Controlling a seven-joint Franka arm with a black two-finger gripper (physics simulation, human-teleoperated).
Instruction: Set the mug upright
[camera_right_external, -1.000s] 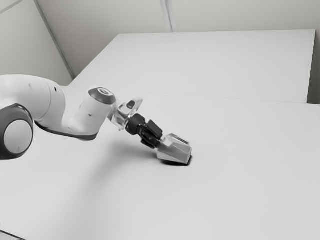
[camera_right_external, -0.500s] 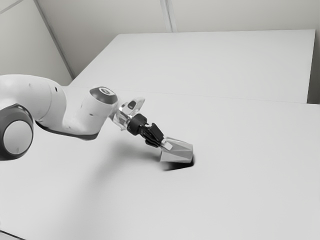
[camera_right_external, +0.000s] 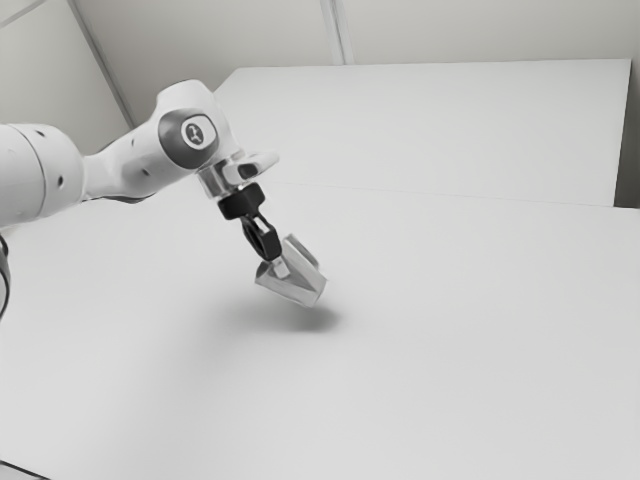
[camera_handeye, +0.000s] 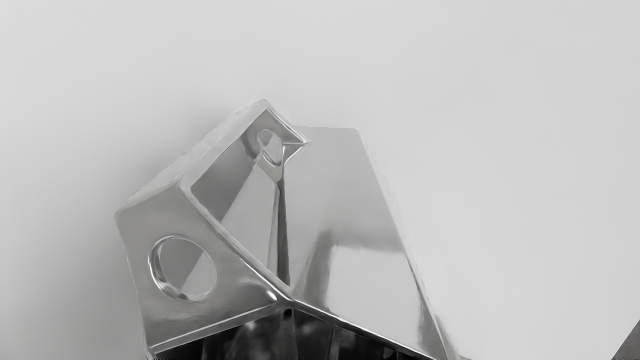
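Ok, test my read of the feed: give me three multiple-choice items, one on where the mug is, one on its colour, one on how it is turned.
1. Where is the mug?
A. Flat on the table
B. On the arm's upper link
C. Raised above the table, in the grip of the tool

2. What colour is the mug?
A. Silvery grey
B. Bright red
C. Deep blue

3. How is the mug turned?
A. Exactly upright
B. Tilted
C. Exactly upside down

Key:
1: C, the tool's fingertips are at the mug and its shadow falls on the table below it.
2: A, both views show shiny grey faces.
3: B, its edges slant in the exterior view.
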